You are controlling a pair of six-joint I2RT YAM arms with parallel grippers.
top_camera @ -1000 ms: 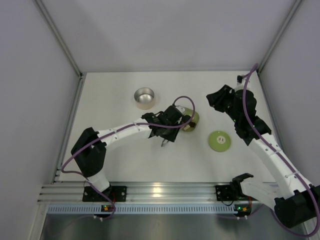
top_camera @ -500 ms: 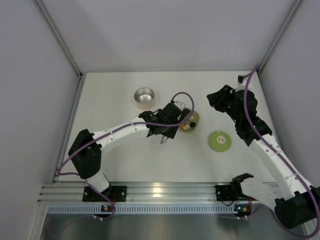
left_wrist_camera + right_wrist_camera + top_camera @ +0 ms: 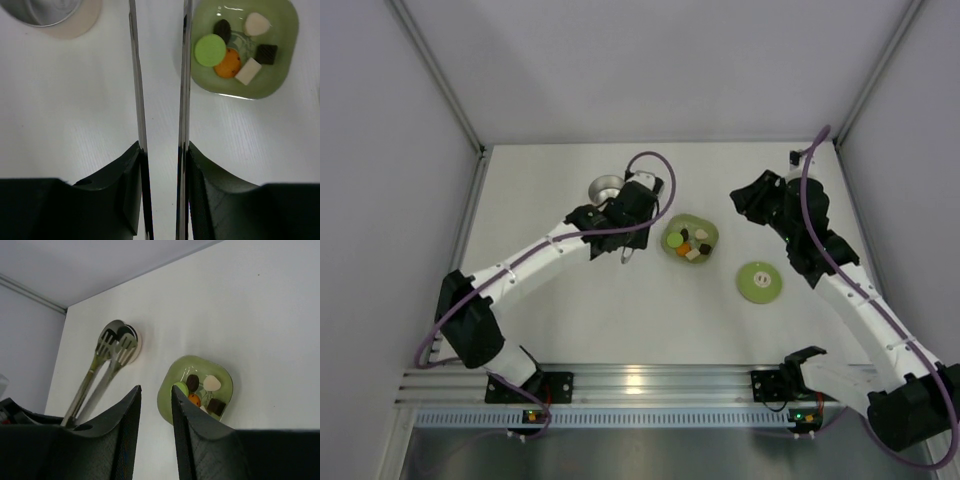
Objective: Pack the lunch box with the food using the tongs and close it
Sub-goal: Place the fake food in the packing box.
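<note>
The tongs [image 3: 140,100] run off the top of the left wrist view. The right wrist view shows their tips over the lunch box [image 3: 603,186], which from above is partly hidden by the left gripper [image 3: 162,150]. That gripper is clamped on the tongs' arms, its arm stretched far forward. The right gripper [image 3: 156,390] hangs raised, its fingers slightly apart and empty. The food [image 3: 688,243] sits in the green dish [image 3: 710,228]. The lid [image 3: 759,281] lies on the white table [image 3: 620,310], between grey walls.

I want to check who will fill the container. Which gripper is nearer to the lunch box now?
Left. The left gripper, shut on the tongs, hangs right beside the lunch box. The right gripper is empty and stands farther off, beyond the green dish.
</note>
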